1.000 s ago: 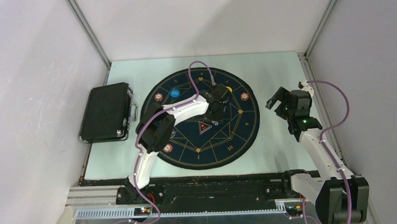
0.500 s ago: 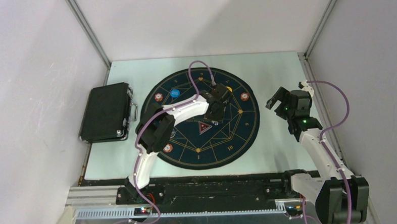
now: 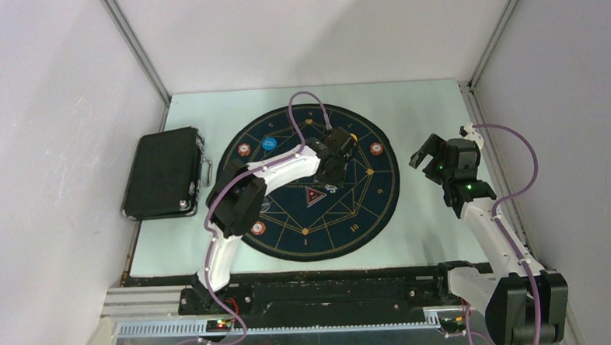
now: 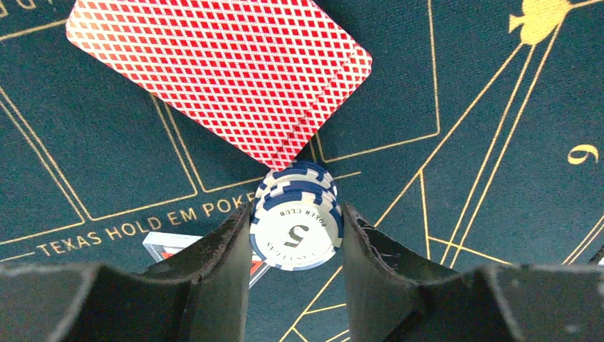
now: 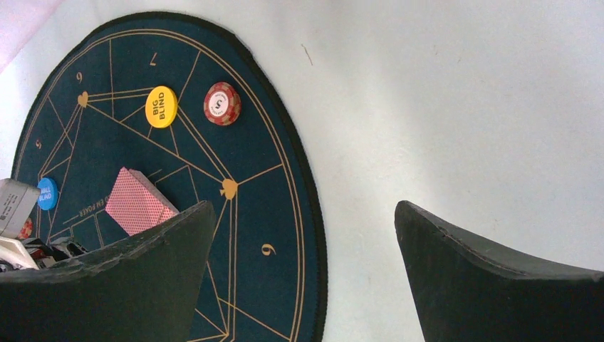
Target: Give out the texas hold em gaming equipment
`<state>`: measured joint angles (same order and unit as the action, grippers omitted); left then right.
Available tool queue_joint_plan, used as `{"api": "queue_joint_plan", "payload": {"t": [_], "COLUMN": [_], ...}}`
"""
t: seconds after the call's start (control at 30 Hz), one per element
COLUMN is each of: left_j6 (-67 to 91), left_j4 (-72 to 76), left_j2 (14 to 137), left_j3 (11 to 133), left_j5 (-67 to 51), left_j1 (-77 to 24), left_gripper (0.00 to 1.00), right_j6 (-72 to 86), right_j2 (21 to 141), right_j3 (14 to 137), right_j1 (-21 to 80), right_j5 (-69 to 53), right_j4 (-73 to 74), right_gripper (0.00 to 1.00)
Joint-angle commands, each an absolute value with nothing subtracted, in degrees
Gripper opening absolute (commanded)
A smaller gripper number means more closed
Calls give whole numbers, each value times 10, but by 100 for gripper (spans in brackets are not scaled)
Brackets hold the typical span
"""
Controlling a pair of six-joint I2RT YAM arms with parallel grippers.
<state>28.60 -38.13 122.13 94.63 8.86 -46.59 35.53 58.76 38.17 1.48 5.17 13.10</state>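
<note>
Over the middle of the dark round mat (image 3: 351, 217), seen from above, the left jaws point down just beyond the red triangular token (image 3: 315, 195); how wide they stand cannot be told from up here. The right jaws hang spread over the pale tabletop (image 3: 429, 221), right of the mat. A blue chip (image 3: 269, 143) lies far left on the mat and a red-white chip (image 3: 376, 148) far right. A black case (image 3: 162, 172) sits on the tabletop left of the mat. Plain pale walls with metal corner posts close the tabletop in.

At the left wrist, the left jaws are half closed, gripping a stack of blue-and-white chips (image 4: 295, 224) with a finger (image 4: 221, 263) against each side. Red-backed playing cards (image 4: 228, 71) lie just beyond it on the mat.

At the right wrist, the right jaws stand wide apart, holding nothing. Beyond them on the mat, a yellow chip (image 5: 162, 107) lies just beside the red-white chip (image 5: 222, 103).
</note>
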Motion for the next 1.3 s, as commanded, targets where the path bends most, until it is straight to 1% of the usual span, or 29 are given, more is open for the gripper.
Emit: {"api": "queue_joint_plan", "payload": {"t": [0.0, 0.23, 0.4, 0.57, 0.83, 0.97, 1.07, 1.27], "left_j6": [288, 289, 294, 307, 318, 298, 296, 279], "left_j4": [-386, -399, -386, -357, -312, -284, -271, -255], "left_j2": [1182, 1156, 1105, 1059, 997, 989, 1002, 1034], "left_j3": [974, 968, 921, 852, 745, 728, 732, 749], "left_j5": [103, 112, 115, 113, 156, 164, 135, 122], "left_j1": [-469, -466, -442, -366, -209, -147, -96, -48], "left_gripper": [0, 0, 0, 0, 0, 0, 0, 0], "right_j6": [357, 357, 356, 355, 352, 351, 350, 348], "right_j2": [585, 584, 584, 585, 592, 596, 594, 587], "right_j3": [383, 383, 383, 383, 384, 384, 384, 383], "right_j1": [12, 12, 12, 11, 6, 5, 5, 5], "right_j5": [56, 55, 55, 57, 62, 61, 63, 79], "right_j4": [118, 118, 119, 116, 115, 115, 119, 124], "right_gripper": [100, 100, 100, 100, 100, 100, 99, 99]}}
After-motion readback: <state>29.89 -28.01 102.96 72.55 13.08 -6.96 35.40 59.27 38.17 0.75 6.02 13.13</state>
